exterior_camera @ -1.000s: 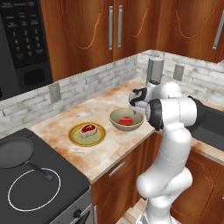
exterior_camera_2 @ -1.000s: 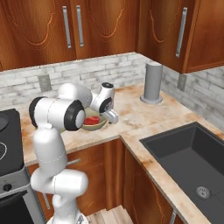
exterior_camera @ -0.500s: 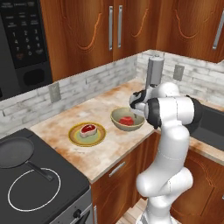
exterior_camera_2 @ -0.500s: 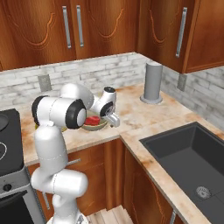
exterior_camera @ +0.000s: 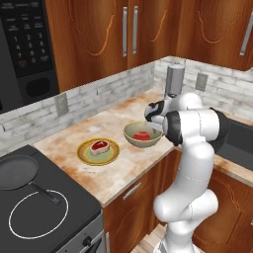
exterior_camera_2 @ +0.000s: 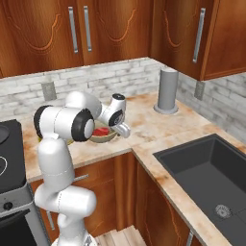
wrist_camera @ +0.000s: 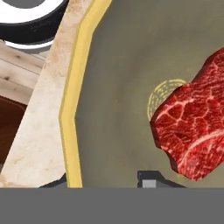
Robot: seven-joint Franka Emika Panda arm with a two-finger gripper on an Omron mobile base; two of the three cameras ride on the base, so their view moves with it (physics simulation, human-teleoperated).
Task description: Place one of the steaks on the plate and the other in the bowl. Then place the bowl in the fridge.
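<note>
Steaks, two flat red raw pieces with pale marbling, lie apart: one (exterior_camera: pixel 142 136) inside the wide round olive-tan bowl (exterior_camera: pixel 131 136) at the centre of the left base view, the other (exterior_camera: pixel 99 146) on the round yellow-green plate (exterior_camera: pixel 84 154) to its left. Both dishes stand on the marbled beige counter (exterior_camera: pixel 74 134). The tool (wrist_camera: pixel 105 183) sits low at the bowl's yellow rim; in the hand view one dark fingertip (wrist_camera: pixel 148 178) is inside the rim, and I cannot tell whether the jaws grip it.
</note>
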